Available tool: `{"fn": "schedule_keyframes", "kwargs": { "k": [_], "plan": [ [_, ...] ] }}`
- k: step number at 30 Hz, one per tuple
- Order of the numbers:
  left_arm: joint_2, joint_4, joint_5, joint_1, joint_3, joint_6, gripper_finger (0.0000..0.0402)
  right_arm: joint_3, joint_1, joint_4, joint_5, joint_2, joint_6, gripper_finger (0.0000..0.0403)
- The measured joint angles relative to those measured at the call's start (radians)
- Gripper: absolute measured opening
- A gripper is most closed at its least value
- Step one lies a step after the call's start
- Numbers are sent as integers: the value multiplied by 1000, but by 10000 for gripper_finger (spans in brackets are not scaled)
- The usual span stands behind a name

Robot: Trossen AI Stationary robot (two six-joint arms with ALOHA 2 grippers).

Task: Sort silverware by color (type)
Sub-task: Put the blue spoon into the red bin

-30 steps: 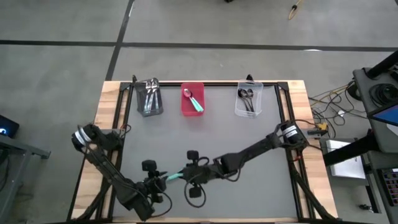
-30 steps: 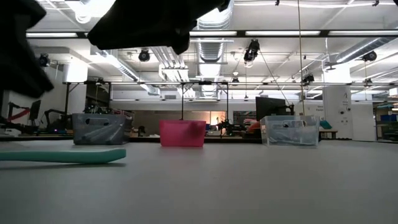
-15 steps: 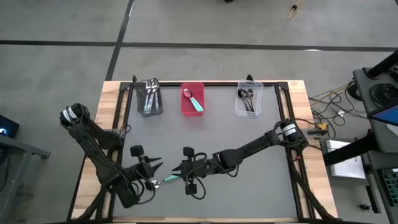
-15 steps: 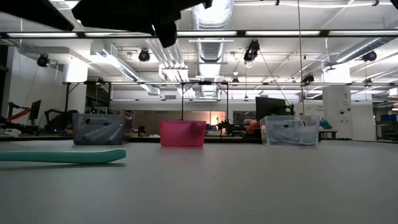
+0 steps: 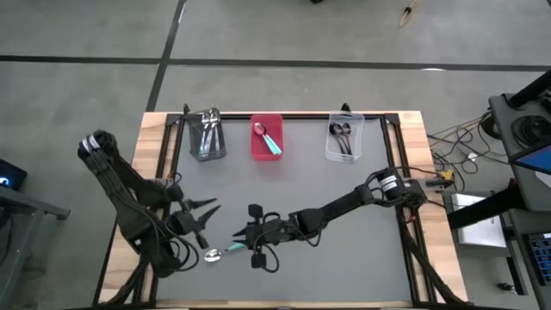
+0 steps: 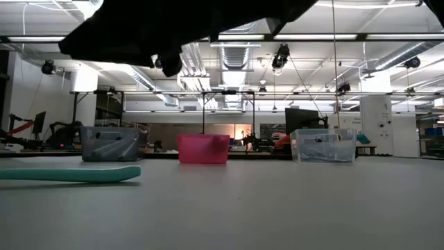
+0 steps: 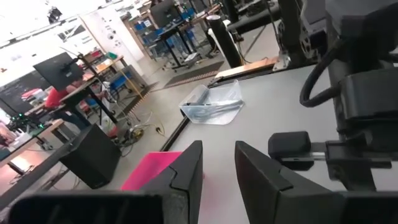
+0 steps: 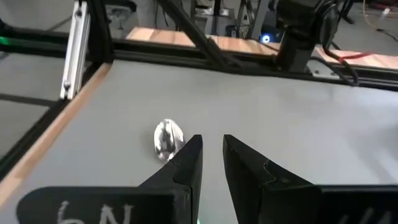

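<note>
**Teal spoon lies on the table below the right gripper**

One spoon with a teal handle [image 5: 222, 251] lies flat on the gray table [image 5: 344, 198], near the front edge. From the low view its teal handle [image 6: 69, 173] rests right on the table top.

The right gripper [image 5: 241, 237] is well above the table, over the spoon's handle. Its two fingers [image 8: 186, 162] are only a little bit apart – the table shows in the gap. The shiny spoon bowl [image 8: 166, 138] sits on the table below.

The left gripper [image 5: 205, 217] is high above the table. Its fingers [image 7: 186, 168] are apart – nothing is between them.

At the back stand three bins in a row: a gray bin [image 5: 207, 148], a red bin [image 5: 256, 148] and a clear bin [image 5: 357, 142]. Each one has spoons in it.
</note>
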Motion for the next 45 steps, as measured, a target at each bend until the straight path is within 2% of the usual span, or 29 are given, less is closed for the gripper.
{"fn": "schedule_keyframes", "kwargs": {
  "k": [7,11,18,25,30,33,40,45],
  "plan": [
    [-42,-2,-30,2,0,5,76,29,-1,7,-14,30,20,56],
    [-45,-2,-35,2,0,5,76,53,-1,3,-64,60,43,56],
    [-22,-2,-52,3,0,5,76,117,-2,-18,-91,140,58,56],
    [-17,-2,-77,3,0,14,76,255,-7,-287,-106,200,54,56],
    [-19,-2,-81,3,0,81,76,342,-7,-511,-106,213,25,56],
    [-25,-2,-118,3,0,117,76,400,-7,-599,-105,209,16,56],
    [-32,-3,-141,3,0,136,76,446,-7,-622,-109,209,-11,61],
    [-32,-2,-138,2,0,138,76,445,-7,-616,-113,218,-2,105]
  ]
}}
